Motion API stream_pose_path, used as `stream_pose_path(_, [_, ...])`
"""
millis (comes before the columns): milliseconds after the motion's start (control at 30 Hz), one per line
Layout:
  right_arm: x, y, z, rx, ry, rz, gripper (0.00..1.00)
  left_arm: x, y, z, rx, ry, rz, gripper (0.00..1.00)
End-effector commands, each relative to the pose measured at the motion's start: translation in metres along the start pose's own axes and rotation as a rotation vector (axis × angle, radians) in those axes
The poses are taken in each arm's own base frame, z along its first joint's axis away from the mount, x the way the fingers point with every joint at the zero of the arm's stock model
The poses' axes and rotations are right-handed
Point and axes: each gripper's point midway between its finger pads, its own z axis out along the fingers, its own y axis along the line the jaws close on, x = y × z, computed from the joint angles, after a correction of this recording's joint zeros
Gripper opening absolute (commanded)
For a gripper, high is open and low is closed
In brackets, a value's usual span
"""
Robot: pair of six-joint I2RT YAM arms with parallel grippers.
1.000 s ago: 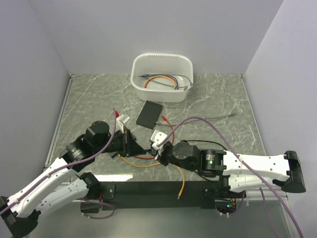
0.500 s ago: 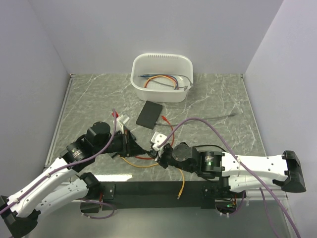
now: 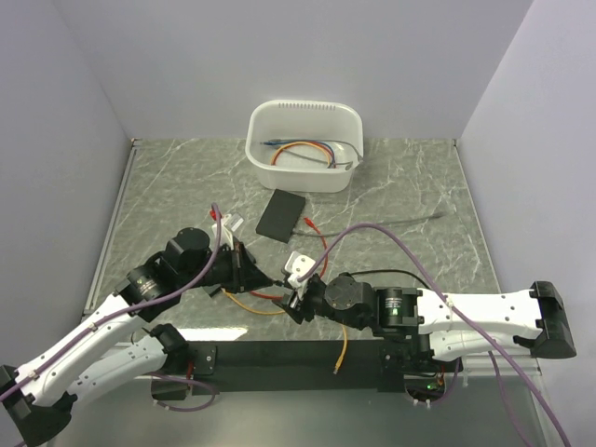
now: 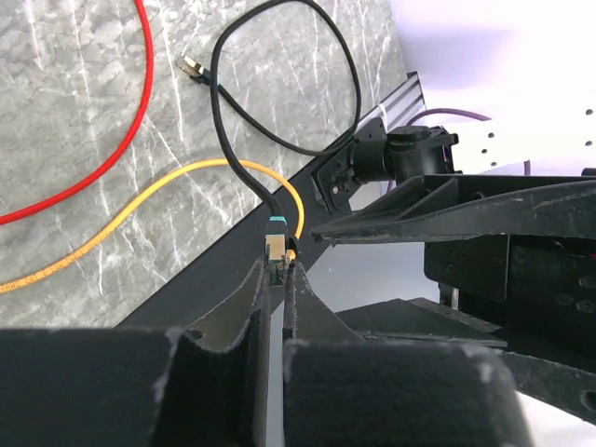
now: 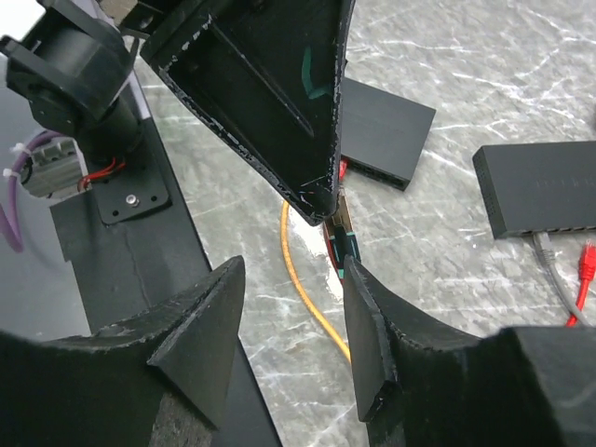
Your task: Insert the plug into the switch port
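Observation:
My left gripper (image 3: 272, 279) (image 4: 277, 268) is shut on the plug (image 4: 274, 247), a clear connector with a teal boot on a black cable (image 4: 279, 140). It holds the plug above the table near the front edge. The plug also shows in the right wrist view (image 5: 341, 235), sticking out below the left fingertips. My right gripper (image 3: 296, 304) (image 5: 294, 266) is open and empty, its jaws just in front of the plug, the right finger (image 5: 368, 335) close beside it. The black switch (image 3: 281, 215) lies flat further back; its port side faces the right wrist view (image 5: 545, 189).
A white bin (image 3: 304, 115) with several cables stands at the back. Red (image 4: 140, 112) and orange (image 4: 149, 219) cables loop on the marble under the grippers. A second black box (image 5: 384, 130) lies behind the left gripper. A grey cable (image 3: 414, 220) lies to the right.
My right gripper has moved slightly toward the near edge, staying beside the left gripper's tips. The left gripper has shifted slightly and still holds the plug.

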Motion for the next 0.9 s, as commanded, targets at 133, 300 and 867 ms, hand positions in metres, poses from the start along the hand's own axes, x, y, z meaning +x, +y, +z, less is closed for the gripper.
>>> stream_pose_path(133, [-0.035, -0.001, -0.005, 0.007, -0.097, 0.015, 0.53, -0.010, -0.014, -0.006, 0.039, -0.032, 0.040, 0.01])
stream_pose_path(300, [-0.027, -0.001, 0.002, 0.016, -0.074, 0.005, 0.51, -0.011, -0.016, -0.006, 0.047, -0.033, 0.045, 0.00])
stream_pose_path(867, [-0.042, -0.005, 0.000, -0.037, -0.128, 0.002, 0.41, -0.012, -0.027, -0.014, 0.081, -0.033, 0.041, 0.01])
